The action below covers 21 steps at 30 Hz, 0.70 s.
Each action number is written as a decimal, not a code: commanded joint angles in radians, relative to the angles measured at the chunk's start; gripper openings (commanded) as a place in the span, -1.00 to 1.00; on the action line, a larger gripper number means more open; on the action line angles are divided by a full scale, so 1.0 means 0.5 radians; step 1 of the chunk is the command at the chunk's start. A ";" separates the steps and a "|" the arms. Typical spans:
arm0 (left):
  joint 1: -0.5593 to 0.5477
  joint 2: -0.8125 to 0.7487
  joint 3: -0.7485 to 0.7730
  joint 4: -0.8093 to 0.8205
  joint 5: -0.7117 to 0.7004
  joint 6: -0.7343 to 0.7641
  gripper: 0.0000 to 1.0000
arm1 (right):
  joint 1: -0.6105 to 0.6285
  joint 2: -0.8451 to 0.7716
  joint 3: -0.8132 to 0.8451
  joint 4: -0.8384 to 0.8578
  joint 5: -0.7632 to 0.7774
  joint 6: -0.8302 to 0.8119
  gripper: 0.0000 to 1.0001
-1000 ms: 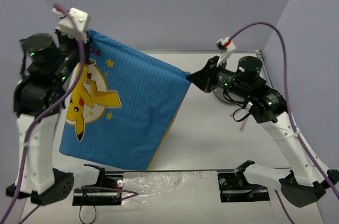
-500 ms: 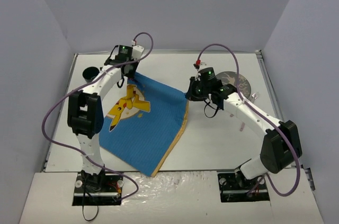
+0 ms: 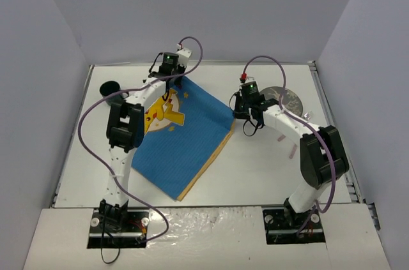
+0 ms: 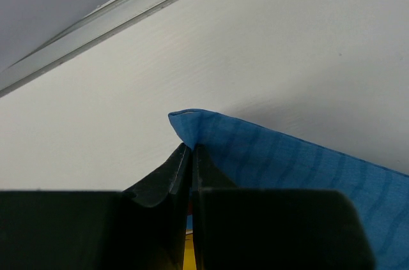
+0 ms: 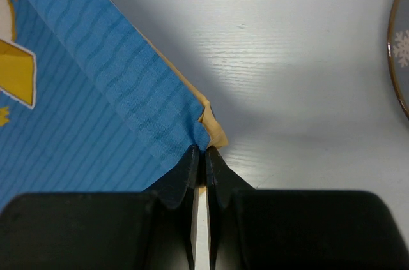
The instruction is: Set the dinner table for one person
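Note:
A blue placemat (image 3: 182, 139) with a yellow cartoon print and a tan underside lies spread on the white dinner table (image 3: 268, 168). My left gripper (image 3: 174, 85) is shut on its far corner; in the left wrist view the blue corner (image 4: 192, 123) pokes out past the closed fingertips. My right gripper (image 3: 235, 115) is shut on the right corner; in the right wrist view the blue and tan cloth (image 5: 204, 126) bunches at the closed tips (image 5: 200, 153). Both corners are held up clear of the table.
A round plate (image 3: 285, 99) with a snowflake pattern lies at the far right, its rim also in the right wrist view (image 5: 397, 53). A dark cup (image 3: 110, 89) stands at the far left. Small pale utensils (image 3: 293, 151) lie to the right. A metal rail (image 4: 115, 11) edges the table's far side.

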 commanded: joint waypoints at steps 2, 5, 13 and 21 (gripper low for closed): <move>-0.011 0.077 0.245 0.253 -0.011 -0.012 -1.00 | -0.047 -0.006 0.043 0.025 0.217 0.084 -1.00; -0.029 0.114 0.289 0.293 -0.007 -0.030 -1.00 | -0.049 -0.020 0.001 0.002 0.250 0.121 -1.00; -0.071 0.023 0.449 0.077 -0.118 -0.193 -0.23 | -0.058 -0.111 -0.103 -0.075 0.382 0.082 -0.50; -0.078 -0.605 0.143 -0.328 -0.483 -0.569 0.81 | -0.058 -0.218 0.070 -0.176 0.341 -0.201 0.11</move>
